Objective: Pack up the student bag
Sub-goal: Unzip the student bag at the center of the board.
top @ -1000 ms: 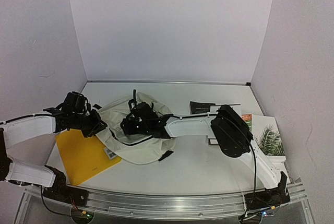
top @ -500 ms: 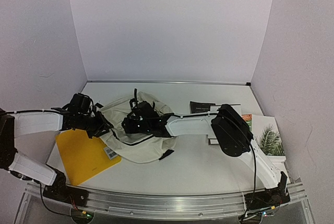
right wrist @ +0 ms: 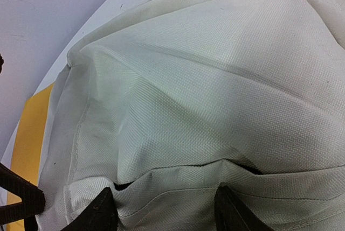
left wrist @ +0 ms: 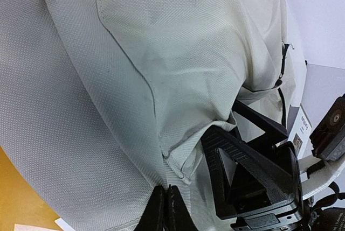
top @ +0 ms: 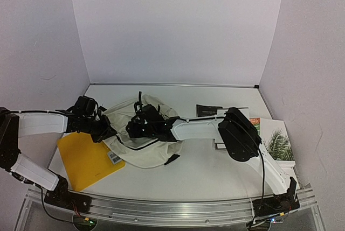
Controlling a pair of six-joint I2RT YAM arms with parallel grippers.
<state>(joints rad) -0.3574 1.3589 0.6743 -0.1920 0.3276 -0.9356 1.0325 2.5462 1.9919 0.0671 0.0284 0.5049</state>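
We see the student bag (top: 143, 153) left of centre on the table (top: 215, 172), partly over a yellow folder (top: 83, 158). Our left gripper (left wrist: 164, 209) is clenched at the bag's left edge, fingertips against cloth. Our right gripper (right wrist: 164, 209) stands released, straddling a seam.

**Site: robot lab cell**

You work in a closed test booth. Plain pale wall panels (top: 178, 26) box the white bench (top: 215, 172) on three sides. An aluminium rail (top: 172, 208) runs along its near edge. Both arm bases (top: 275, 204) bolt to it, black cable (top: 263, 174) running up the right arm (top: 194, 128).
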